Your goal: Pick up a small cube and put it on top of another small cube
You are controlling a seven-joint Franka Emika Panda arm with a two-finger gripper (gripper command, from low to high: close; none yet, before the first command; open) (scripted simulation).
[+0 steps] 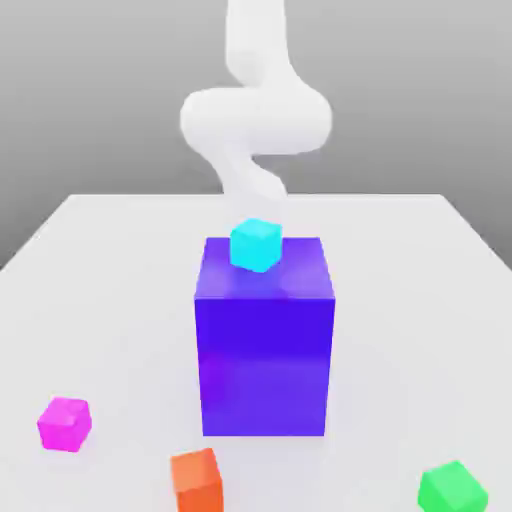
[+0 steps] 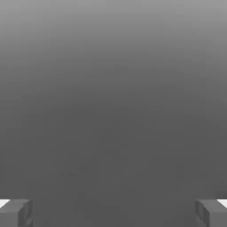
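The small cube [image 1: 65, 423], glossy magenta, lies on the white table near the front at the exterior view's left. A small cyan cube [image 1: 255, 244] sits on top of the big blue-purple block [image 1: 265, 350] in the middle of the table. My white arm [image 1: 255, 120] rises behind that block, well away from the magenta cube. In the hand view my gripper [image 2: 113, 213] is open. Its grey fingertips [image 2: 15, 213] stand far apart with nothing between them, against a plain grey background.
An orange cube [image 1: 197, 480] lies at the table's front edge, just left of centre in the exterior view. A green cube [image 1: 452, 488] lies at the front right. The tall blue-purple block stands between my arm and the front cubes.
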